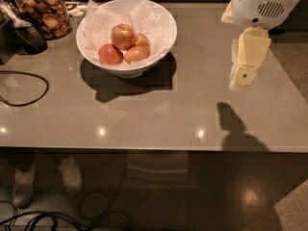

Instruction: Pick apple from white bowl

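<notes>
The white bowl, lined with crinkled white paper, stands at the back left of the grey table. Several apples lie in it. The apple with an orange-red blush over yellow sits on top at the middle. A darker red apple lies front left and a paler yellow-tan one front right. My gripper hangs from the white arm at the upper right, above the table, well to the right of the bowl and apart from it.
A glass jar of brown snacks stands at the back left. A dark object sits beside it. A black cable loops on the table's left side. The table's front edge runs across the view.
</notes>
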Tool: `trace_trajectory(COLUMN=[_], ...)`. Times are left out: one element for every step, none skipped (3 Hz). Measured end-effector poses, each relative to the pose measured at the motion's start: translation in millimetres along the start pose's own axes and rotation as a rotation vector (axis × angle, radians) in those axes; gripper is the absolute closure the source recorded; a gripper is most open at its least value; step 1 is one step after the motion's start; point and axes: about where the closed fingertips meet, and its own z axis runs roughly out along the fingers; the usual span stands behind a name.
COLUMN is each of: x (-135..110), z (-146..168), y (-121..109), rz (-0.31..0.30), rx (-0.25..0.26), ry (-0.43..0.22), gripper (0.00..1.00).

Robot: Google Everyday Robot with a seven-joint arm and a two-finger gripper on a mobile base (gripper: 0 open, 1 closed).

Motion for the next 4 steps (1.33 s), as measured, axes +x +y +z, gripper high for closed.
trace_trajectory(x=[-5.9, -7.8, -23.3, -51.3], z=[-0.6, 0.0, 7.1, 5.8], y=[-6.3, -9.7, -34.3, -68.3], rz=[-0.003, -0.011, -0.019, -0.068], rx=[0.027, 0.033, 0.010, 0.021], ry=[-0.017, -0.060, -0.091, -0.118], gripper=[0.00, 0.00, 0.00, 0.00])
